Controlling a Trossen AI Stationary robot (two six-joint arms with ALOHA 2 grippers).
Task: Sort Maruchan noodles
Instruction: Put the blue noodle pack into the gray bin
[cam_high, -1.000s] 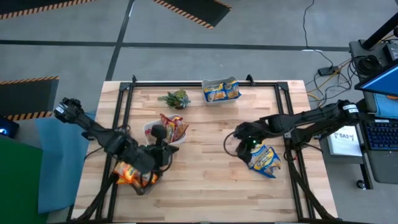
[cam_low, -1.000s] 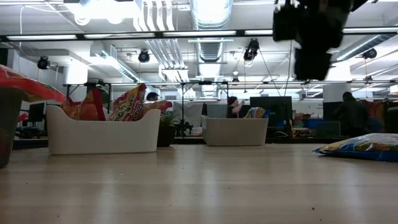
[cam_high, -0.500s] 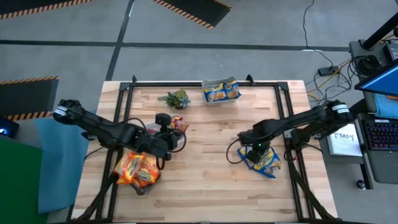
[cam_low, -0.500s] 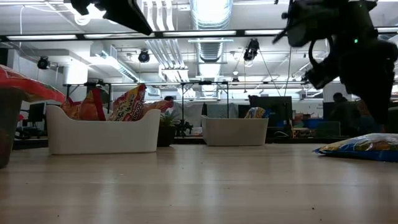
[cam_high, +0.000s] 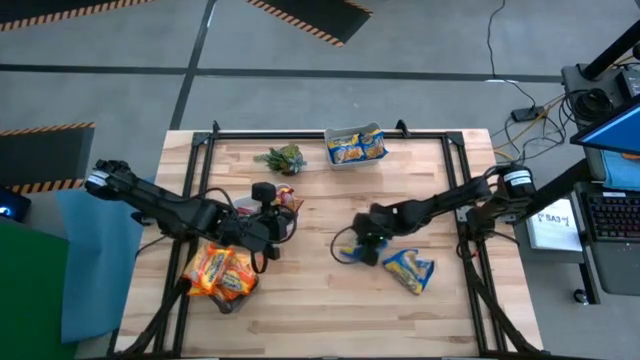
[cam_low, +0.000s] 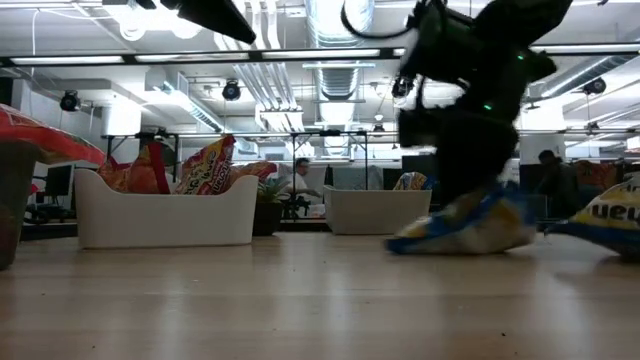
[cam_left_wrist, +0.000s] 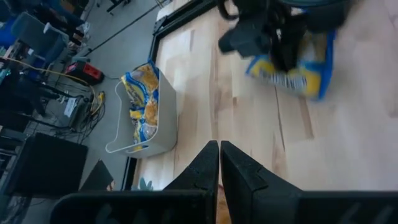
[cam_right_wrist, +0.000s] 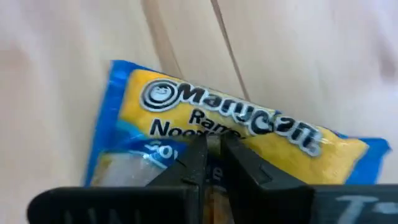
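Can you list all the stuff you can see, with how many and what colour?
Blue-yellow packets: one held by the right gripper mid-table; one lying loose to its right; a few in the far tub.
Far tub: one, white, table's far edge.
Orange-red packets: a pile at the near left; more in the white tub under the left arm.
Plant: one, green, left of the far tub.
Table: one, light wood.
Left gripper: shut, empty, over the white tub.
Right gripper: shut on a blue-yellow packet.

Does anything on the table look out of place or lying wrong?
Yes. One blue-yellow noodle packet lies loose and askew on the bare wood, outside any tub, while the right gripper holds another blue-yellow packet nearby.
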